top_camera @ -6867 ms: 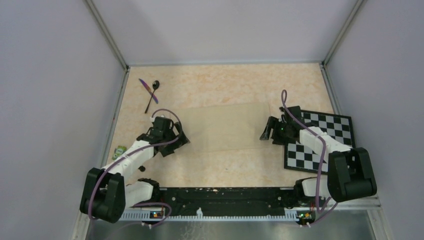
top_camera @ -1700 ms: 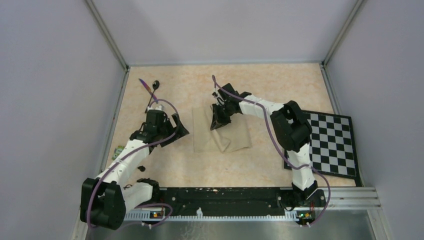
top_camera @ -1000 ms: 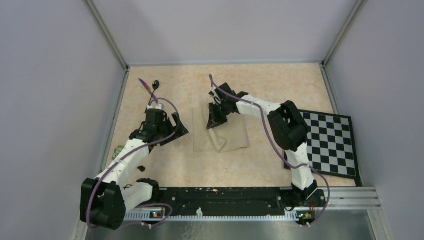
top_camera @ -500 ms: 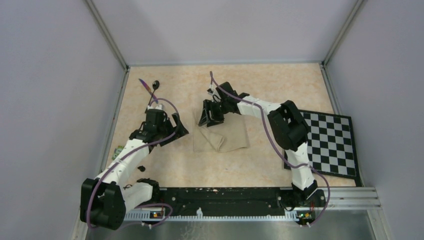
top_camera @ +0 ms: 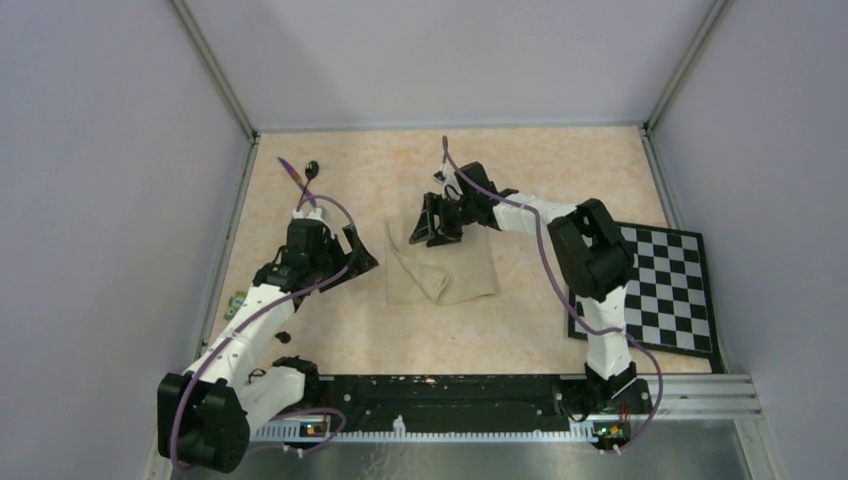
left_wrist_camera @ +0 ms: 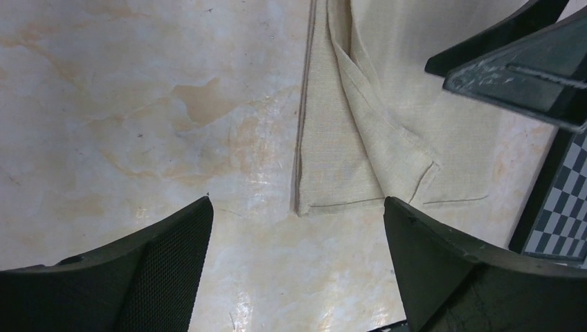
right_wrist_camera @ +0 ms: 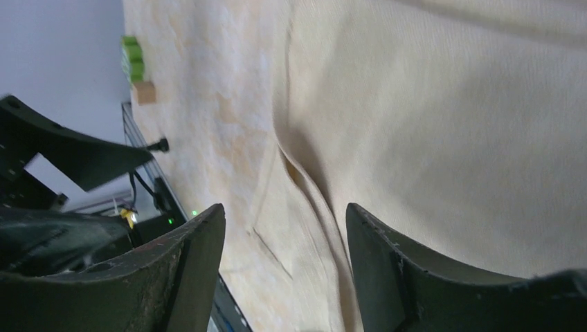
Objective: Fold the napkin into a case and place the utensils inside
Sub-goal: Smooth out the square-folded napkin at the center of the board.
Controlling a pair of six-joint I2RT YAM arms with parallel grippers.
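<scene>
Although the small green item (top_camera: 238, 300) at the left edge of the table (top_camera: 520, 170) is showing, it is appearing too small for any label to be read. The napkin (top_camera: 462, 268) is lying folded mid-table, a little wider than deep, its straight folded edge on the right and running near to far. A flap (top_camera: 420, 270) is slanting across it from the far-left corner toward the near edge.

The right gripper (top_camera: 425, 230) is hanging over the far middle of the napkin with jaws parted and nothing between them. The left gripper (top_camera: 358, 250) is waiting just left of the napkin, jaws spread wide and empty.

The spoon (top_camera: 312, 168) and knife (top_camera: 289, 168) are lying crossed in the far-left corner, bowl pointing away, well apart from the napkin. The checkerboard (top_camera: 665, 290) is sitting at the right.
</scene>
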